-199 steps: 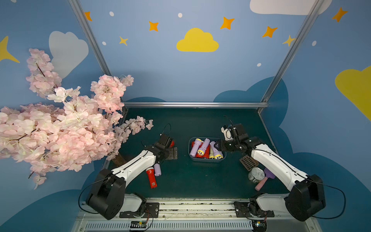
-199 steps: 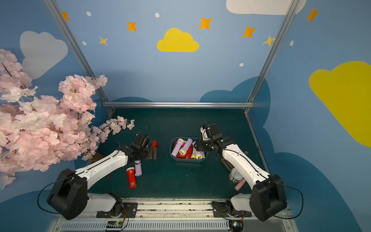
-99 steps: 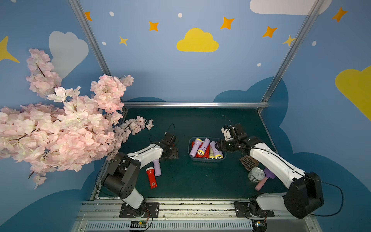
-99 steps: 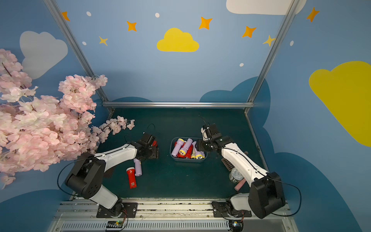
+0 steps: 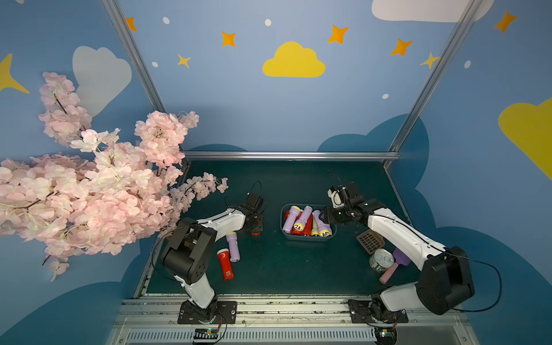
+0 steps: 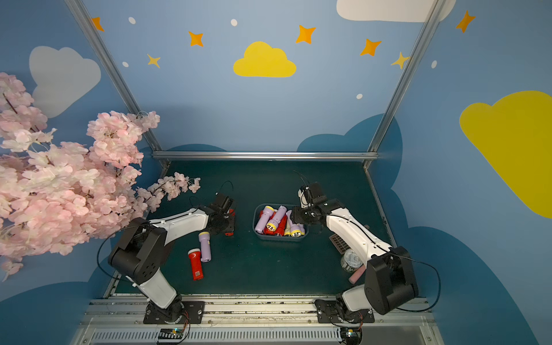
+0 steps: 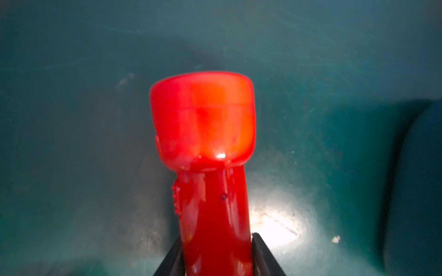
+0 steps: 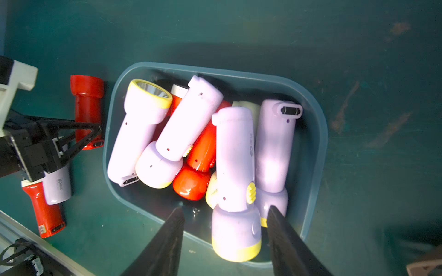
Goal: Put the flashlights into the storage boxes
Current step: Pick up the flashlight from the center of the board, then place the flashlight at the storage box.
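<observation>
A pink blossom branch [image 5: 89, 191] overhangs the dark green surface [image 5: 283, 268] from 9 o'clock. Its tips end near the left arm's wrist and cover none of the flashlights. At 4 o'clock from the storage bin [image 5: 307, 239], a brown slotted scoop [image 5: 370, 241], a tin can [image 5: 381, 260] and a pink cylinder [image 5: 388, 273] cluster beneath the right arm. At 8 o'clock from the bin, a loose lilac flashlight [image 5: 233, 246] and a loose red flashlight [image 5: 225, 264] lie side by side.

In both top views the left end effector [image 5: 254, 225] hides most of what it holds, leaving only a red sliver showing beneath it in the left one and a red strip along its right side in the right one. The left wrist view shows a red flashlight [image 7: 203, 124], its flared head pointing away from the camera. The black fingers [image 7: 262, 253] are pressed against both sides of its barrel. Whether it rests on the surface or just above it cannot be told. The right wrist view places this flashlight just beside the bin's short wall, outside it, at the bin's 9 o'clock.

The right end effector [image 8: 224, 209] hovers over the bin's 3 o'clock end. It is about half open and holds nothing. Its jaws straddle the yellow-ringed head of a binned lilac flashlight [image 8: 235, 167], with a clear gap on one side. The bin holds a crisscrossed heap of lilac, red and pale yellow flashlights.
</observation>
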You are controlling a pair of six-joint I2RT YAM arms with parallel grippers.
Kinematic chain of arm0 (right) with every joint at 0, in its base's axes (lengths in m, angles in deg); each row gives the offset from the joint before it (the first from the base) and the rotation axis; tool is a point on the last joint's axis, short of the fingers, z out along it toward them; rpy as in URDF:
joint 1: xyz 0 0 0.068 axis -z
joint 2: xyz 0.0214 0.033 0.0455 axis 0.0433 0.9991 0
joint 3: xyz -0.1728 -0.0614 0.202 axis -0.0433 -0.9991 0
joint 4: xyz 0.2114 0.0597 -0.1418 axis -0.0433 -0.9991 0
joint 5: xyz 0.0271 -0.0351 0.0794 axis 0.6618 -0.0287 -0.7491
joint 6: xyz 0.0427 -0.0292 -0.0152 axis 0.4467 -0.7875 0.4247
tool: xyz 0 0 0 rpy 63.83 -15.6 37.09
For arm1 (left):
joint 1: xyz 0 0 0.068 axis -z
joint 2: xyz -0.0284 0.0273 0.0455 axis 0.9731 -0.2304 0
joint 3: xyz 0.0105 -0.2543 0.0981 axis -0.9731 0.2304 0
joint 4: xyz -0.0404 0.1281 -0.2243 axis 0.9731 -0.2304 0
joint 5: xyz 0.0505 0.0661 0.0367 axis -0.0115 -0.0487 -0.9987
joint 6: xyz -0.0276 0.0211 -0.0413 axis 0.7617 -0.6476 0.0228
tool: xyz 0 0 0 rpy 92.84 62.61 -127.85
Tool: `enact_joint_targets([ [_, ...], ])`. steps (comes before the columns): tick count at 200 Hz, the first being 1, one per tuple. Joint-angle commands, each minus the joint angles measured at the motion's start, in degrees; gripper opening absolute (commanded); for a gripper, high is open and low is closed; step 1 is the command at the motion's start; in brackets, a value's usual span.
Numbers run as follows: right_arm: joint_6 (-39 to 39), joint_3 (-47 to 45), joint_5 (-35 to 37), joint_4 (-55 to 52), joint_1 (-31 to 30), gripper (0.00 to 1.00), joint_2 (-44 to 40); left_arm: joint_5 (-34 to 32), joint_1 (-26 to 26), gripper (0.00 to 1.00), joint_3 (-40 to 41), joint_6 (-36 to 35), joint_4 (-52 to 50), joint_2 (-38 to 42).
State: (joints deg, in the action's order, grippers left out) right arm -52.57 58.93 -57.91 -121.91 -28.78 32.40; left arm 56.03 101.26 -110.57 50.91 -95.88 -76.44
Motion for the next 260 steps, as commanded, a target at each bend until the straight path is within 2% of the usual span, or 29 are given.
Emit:
enact_joint_targets([
  [1, -0.4, 1.9, -0.2, -0.5, 0.1, 0.57, 0.9, 0.8, -0.3, 0.43, -0.7, -0.6, -1.3, -1.2],
  [10, -0.3, 2.2, -0.3, -0.4, 0.1, 0.57, 1.4, 0.7, -0.3, 0.43, -0.7, -0.5, -1.3, -1.5],
  [35, -0.3, 2.7, -0.5, -0.7, 0.1, 0.56, 2.1, 1.1, -0.3, 0.31, -1.0, -0.6, -1.8, -1.9],
  [68, -0.3, 2.7, -0.4, -0.9, 0.1, 0.56, 1.1, 1.9, -0.3, 0.27, -1.9, -0.9, -4.1, -0.3],
  [125, 0.1, 0.2, -0.5, -0.5, 0.2, 0.56, -2.5, 4.0, 1.0, 0.29, -2.1, 0.6, -7.6, 8.9],
  [177, 0.0, -3.8, -0.2, -0.4, 0.2, 0.57, -8.3, 4.3, 6.8, 0.32, -4.0, 3.6, -8.9, 14.3],
  [211, 0.0, -6.5, 0.1, -0.6, 0.4, 0.57, -12.6, 2.8, 12.3, 0.32, -7.7, 5.0, -8.0, 12.0],
  [260, 0.0, -10.1, 0.5, -1.4, 1.1, 0.58, -18.6, 1.8, 18.7, 0.31, -17.8, 5.4, -8.7, 2.2],
])
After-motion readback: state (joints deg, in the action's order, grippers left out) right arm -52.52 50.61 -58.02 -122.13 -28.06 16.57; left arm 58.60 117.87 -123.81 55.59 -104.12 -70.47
